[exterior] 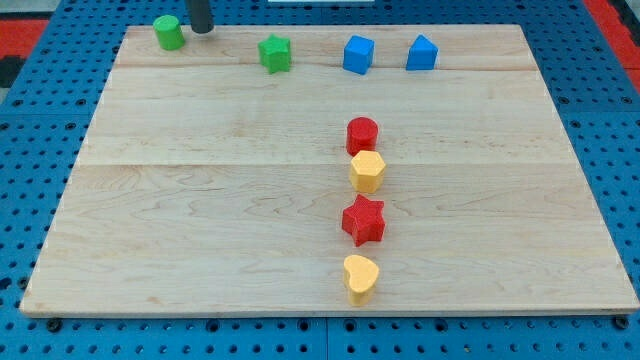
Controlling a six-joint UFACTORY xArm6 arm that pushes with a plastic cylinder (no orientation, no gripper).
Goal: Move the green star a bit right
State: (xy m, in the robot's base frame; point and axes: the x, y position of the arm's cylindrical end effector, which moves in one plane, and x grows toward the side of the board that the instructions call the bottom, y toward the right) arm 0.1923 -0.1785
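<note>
The green star (275,53) sits near the board's top edge, left of centre. My tip (202,29) rests at the top edge, left of the star and just right of a green cylinder (168,33). The tip touches neither block. To the star's right stand a blue cube (358,54) and a blue triangular block (421,53).
A column of blocks runs down the middle right of the wooden board (200,200): a red cylinder (362,133), a yellow hexagon (367,171), a red star (363,221) and a yellow heart (360,278). A blue pegboard (30,150) surrounds the board.
</note>
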